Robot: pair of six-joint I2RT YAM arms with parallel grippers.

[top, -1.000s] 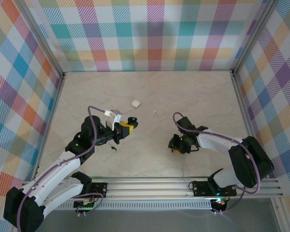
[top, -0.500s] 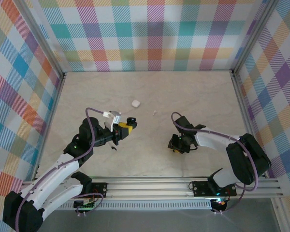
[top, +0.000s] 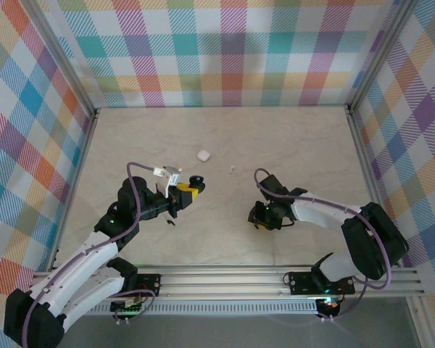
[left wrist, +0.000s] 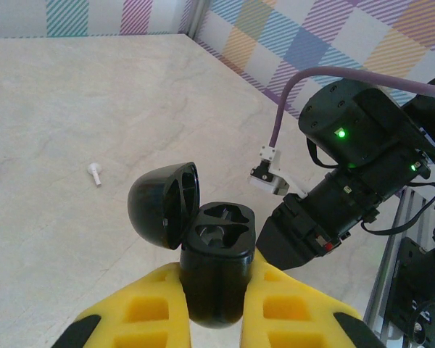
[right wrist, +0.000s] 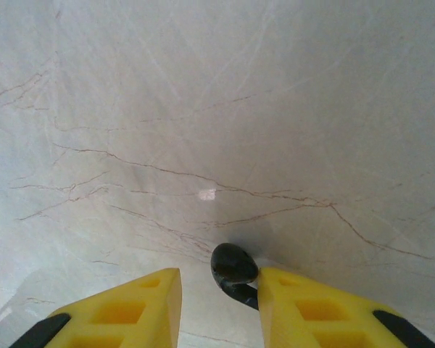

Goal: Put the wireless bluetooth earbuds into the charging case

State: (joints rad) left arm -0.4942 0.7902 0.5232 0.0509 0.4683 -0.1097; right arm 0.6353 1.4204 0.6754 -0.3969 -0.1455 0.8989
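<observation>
The light, slippery black earbud (right wrist: 234,262) is best pinched at its stem by the parted jaws of the right gripper (right wrist: 217,279); the charging case (left wrist: 217,250) is clamped in the left gripper (left wrist: 216,279).

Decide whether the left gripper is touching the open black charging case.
Touching. The left wrist view shows the left gripper with its yellow fingers pressed against both sides of the black charging case, with no gap.
</observation>
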